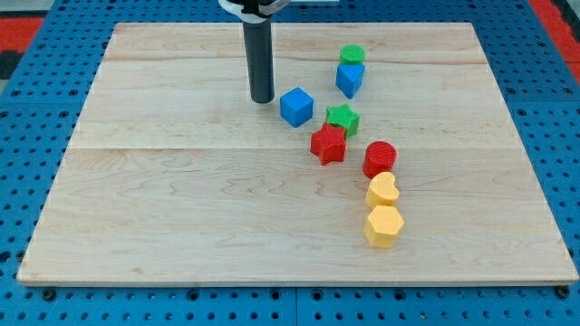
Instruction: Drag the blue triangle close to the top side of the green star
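Note:
The blue triangle [350,79] lies near the view's top, right of centre, touching a green cylinder [352,55] just above it. The green star [343,118] sits below the triangle with a gap between them. A blue cube [296,106] lies just left of the star and a red star [328,143] touches it from below. My tip [262,99] rests on the board left of the blue cube, apart from it, and well left of the blue triangle.
A red cylinder [380,158], a yellow heart [382,190] and a yellow hexagon [383,225] form a line running down the view's right of centre. The wooden board [163,208] is edged by a blue pegboard.

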`<state>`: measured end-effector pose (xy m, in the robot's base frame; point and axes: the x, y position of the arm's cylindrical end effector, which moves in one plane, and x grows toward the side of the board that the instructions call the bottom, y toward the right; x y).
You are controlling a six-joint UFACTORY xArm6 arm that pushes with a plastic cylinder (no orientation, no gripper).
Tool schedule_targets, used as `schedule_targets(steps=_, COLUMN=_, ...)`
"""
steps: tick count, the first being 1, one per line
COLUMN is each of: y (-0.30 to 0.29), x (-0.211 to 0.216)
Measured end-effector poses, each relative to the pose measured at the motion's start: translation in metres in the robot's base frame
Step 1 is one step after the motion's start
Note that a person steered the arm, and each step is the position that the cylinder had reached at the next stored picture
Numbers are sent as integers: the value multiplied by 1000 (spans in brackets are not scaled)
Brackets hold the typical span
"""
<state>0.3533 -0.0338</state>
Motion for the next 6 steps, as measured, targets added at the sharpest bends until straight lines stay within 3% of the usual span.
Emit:
schedule_targets(steps=2, y=41, x=9)
schedule_targets(steps=4, y=34, x=-96)
schedule_targets(steps=5, y=95, x=-94)
schedule_targets(steps=6, y=125, x=-60)
